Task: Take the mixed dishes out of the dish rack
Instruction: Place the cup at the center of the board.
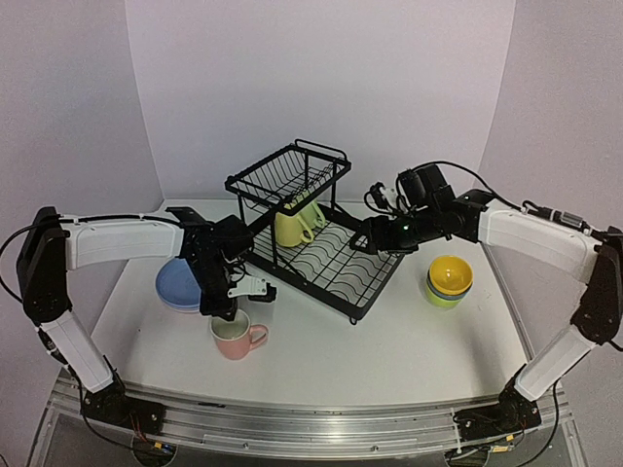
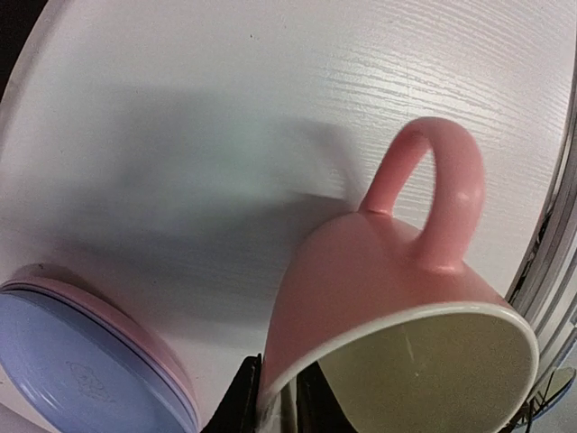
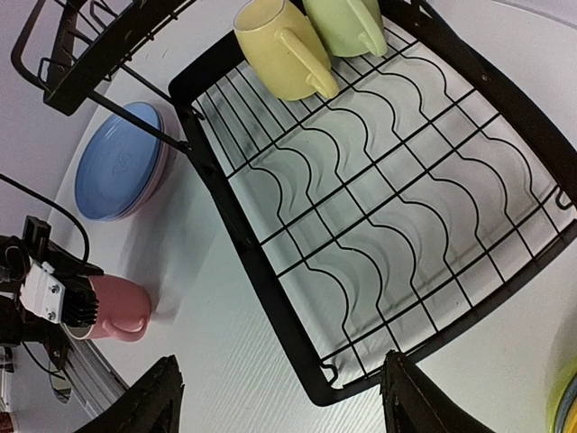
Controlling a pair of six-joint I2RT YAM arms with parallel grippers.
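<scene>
While the left fingers [image 2: 242, 404] pinch the rim of the pink mug [image 2: 379, 298], seemingly set on the bench [image 2: 180, 90] just beside the blue plate [image 2: 72, 370], a skewed release could tip it; right fingers [image 3: 158, 401] stand apart over the dish rack [image 3: 257, 271]

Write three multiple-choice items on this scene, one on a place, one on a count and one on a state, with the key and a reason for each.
1. Where does the pink mug stand?
A. on the table beside the stacked plates
B. in the upper basket
C. on the lower tray

2. How many mugs are in the dish rack?
A. none
B. two
C. four

3. How is the right gripper?
A. shut on a mug
B. open, holding nothing
C. shut on a plate

Key:
1 A: it stands upright on the table by the plates.
2 B: only the yellow mug and the pale-green mug sit there.
3 B: its fingers stand wide apart above the rack.
</scene>
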